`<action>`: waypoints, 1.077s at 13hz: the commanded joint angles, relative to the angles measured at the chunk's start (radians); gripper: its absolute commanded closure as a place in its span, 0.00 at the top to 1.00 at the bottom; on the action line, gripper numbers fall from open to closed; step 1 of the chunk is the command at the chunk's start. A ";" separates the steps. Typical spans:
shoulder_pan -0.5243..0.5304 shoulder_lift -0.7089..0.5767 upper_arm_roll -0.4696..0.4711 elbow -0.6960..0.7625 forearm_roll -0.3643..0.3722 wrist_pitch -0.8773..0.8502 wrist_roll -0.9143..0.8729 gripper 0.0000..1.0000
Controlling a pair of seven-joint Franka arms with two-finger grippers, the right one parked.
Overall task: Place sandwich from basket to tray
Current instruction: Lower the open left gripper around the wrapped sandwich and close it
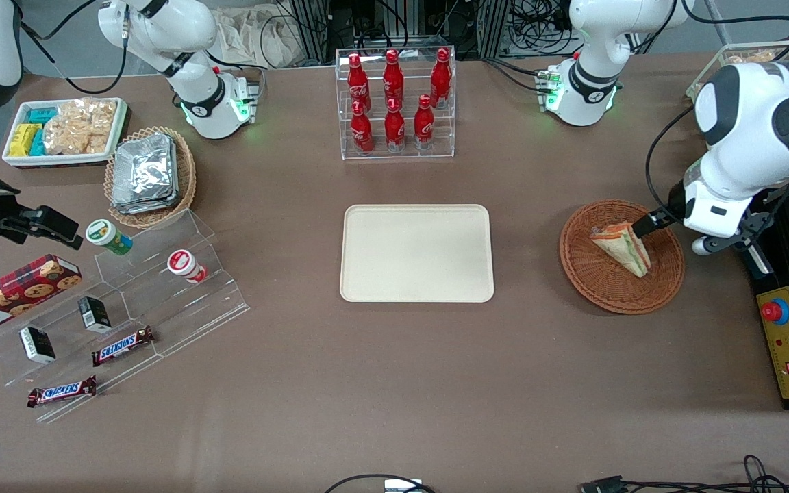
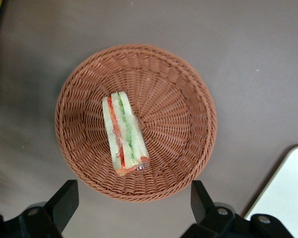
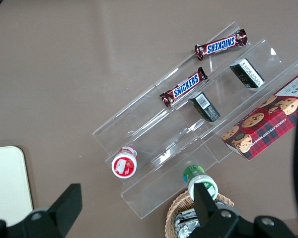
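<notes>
The sandwich [image 1: 622, 248] [image 2: 124, 134], a clear-wrapped wedge with green, red and orange layers, lies on its side in the reddish-brown wicker basket [image 1: 614, 301] [image 2: 179, 99]. My left gripper [image 1: 668, 229] [image 2: 133, 203] hovers above the basket's edge toward the working arm's end of the table. It is open wide, its black fingers [image 2: 64, 198] spread far less than the basket's width, with nothing between them. The cream tray [image 1: 416, 253] [image 2: 288, 193] lies bare at the table's middle, beside the basket.
A clear rack of red cola bottles [image 1: 394, 103] stands farther from the front camera than the tray. A black control box with a red button [image 1: 788, 342] sits close beside the basket. Foil packets in a tan basket [image 1: 148, 174], a snack bin [image 1: 66, 130] and acrylic steps [image 1: 127, 308] lie toward the parked arm's end.
</notes>
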 commanded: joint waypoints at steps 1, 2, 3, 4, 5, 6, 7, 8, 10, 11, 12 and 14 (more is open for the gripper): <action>0.008 -0.029 -0.002 -0.095 0.014 0.097 -0.067 1.00; 0.012 -0.028 -0.002 -0.127 0.014 0.142 -0.092 1.00; 0.014 -0.026 -0.002 -0.164 0.014 0.191 -0.100 1.00; 0.016 -0.022 -0.002 -0.199 0.014 0.240 -0.110 1.00; 0.026 -0.019 -0.002 -0.227 0.014 0.288 -0.119 1.00; 0.029 -0.009 -0.002 -0.247 0.014 0.317 -0.123 1.00; 0.031 0.000 -0.002 -0.261 0.014 0.339 -0.129 1.00; 0.042 0.007 -0.002 -0.273 0.014 0.351 -0.129 1.00; 0.043 0.018 -0.002 -0.307 0.014 0.400 -0.133 1.00; 0.043 0.027 -0.001 -0.324 0.014 0.434 -0.138 1.00; 0.043 0.035 -0.001 -0.333 0.014 0.458 -0.149 1.00; 0.043 0.066 -0.002 -0.339 0.014 0.490 -0.175 1.00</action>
